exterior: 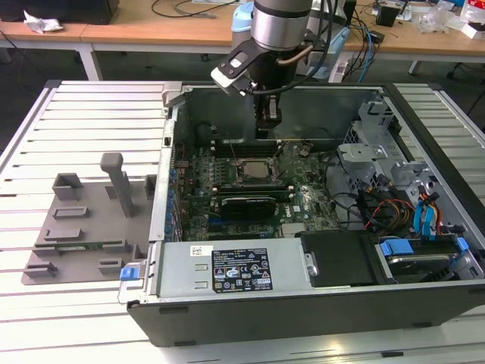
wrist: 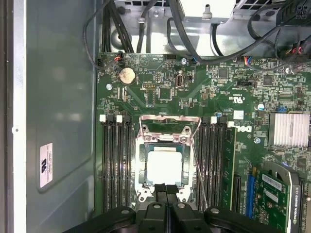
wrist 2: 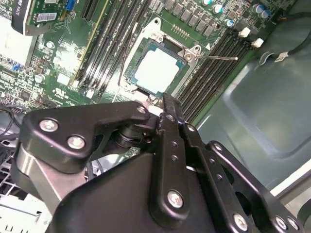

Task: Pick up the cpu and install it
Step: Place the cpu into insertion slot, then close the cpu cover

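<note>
You have the cpu [wrist: 164, 166] lying flat in the socket [wrist: 142, 162] on the motherboard [wrist: 160, 92], with its silvery-white top facing up. It looks square, so there is no real long axis. Its edges run parallel to the socket frame and to the memory slots [wrist: 112, 160] that flank it on both sides. In the second wrist view the same cpu [wrist 2: 158, 70] sits in the frame seen at a slant, with the thin wire lever [wrist 2: 216, 57] just beside it. The hinged load plate [wrist: 170, 120] stands swung open at one edge of the socket, so the chip's top is uncovered. Your gripper [wrist: 166, 187] hangs over the socket's opposite edge, near the cpu, its fingertips pressed together with nothing visible between them. In the exterior view the gripper [exterior: 264, 135] reaches down into the open computer case [exterior: 303, 322], above the motherboard. The grey tray [exterior: 83, 227] lies on the slatted table [exterior: 91, 114] at the exterior view's left, well apart from it.
</note>
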